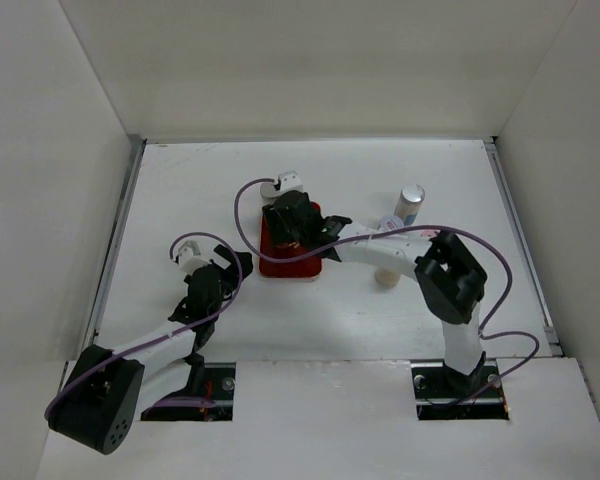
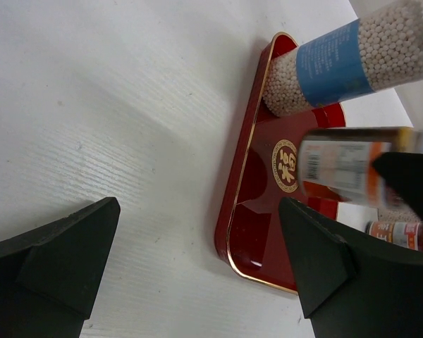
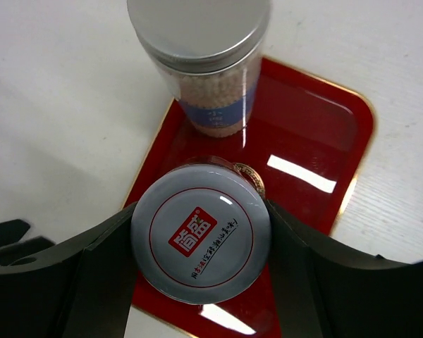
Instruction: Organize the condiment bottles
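My right gripper (image 3: 201, 232) is shut on a short jar with a white lid (image 3: 201, 239), holding it over the middle of the red tray (image 3: 317, 127). A silver-capped bottle with a blue band (image 3: 204, 56) stands on the tray's far end. The left wrist view shows the same banded bottle (image 2: 338, 63), the held jar (image 2: 342, 169) and the tray (image 2: 257, 211). My left gripper (image 2: 197, 211) is open and empty over bare table, left of the tray. In the top view the right gripper (image 1: 295, 228) covers the tray (image 1: 280, 262), and the left gripper (image 1: 223, 270) sits to its left.
A second silver-capped bottle (image 1: 412, 203) stands right of the tray. A pale-capped bottle (image 1: 387, 278) stands beside the right forearm. Another red-labelled jar (image 2: 402, 236) stands right of the tray. White walls close in the table on three sides.
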